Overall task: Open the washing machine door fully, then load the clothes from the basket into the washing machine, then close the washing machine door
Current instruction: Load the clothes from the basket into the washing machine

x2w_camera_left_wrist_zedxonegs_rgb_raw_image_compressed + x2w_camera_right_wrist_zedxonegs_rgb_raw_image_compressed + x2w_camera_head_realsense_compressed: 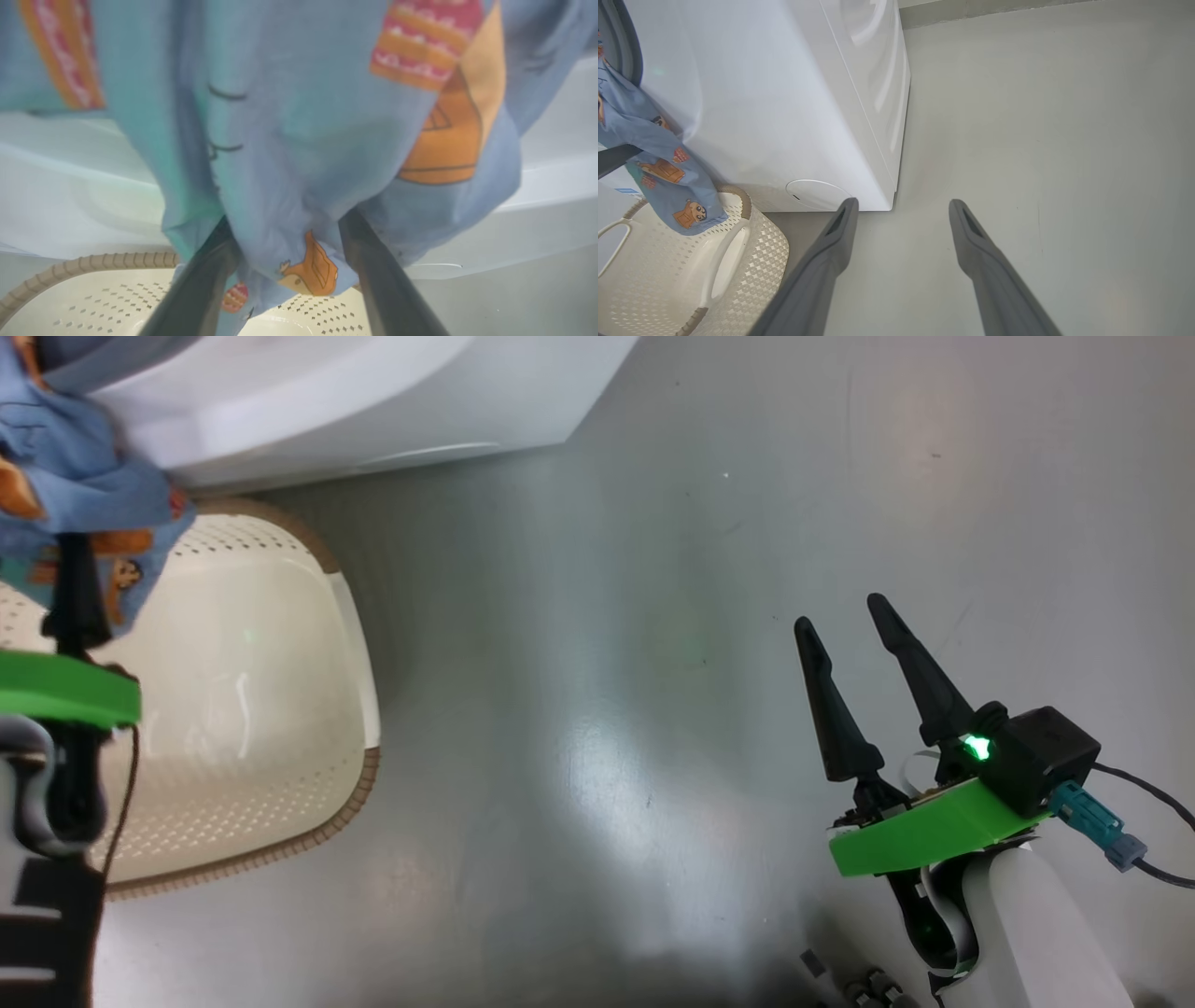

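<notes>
I see a smooth grey floor (653, 616) with a dull sheen across the middle and right of the head view. A pale patch of reflected light (621, 793) lies on it near me, and a fainter glow (920, 420) sits farther off to the right. A tiny white speck (725, 476) lies on the far part, with a small dark speck (936, 455) well to its right. In the right wrist view, a darker grey strip (1017, 10) borders the floor's far edge; I cannot tell whether it is skirting.
</notes>
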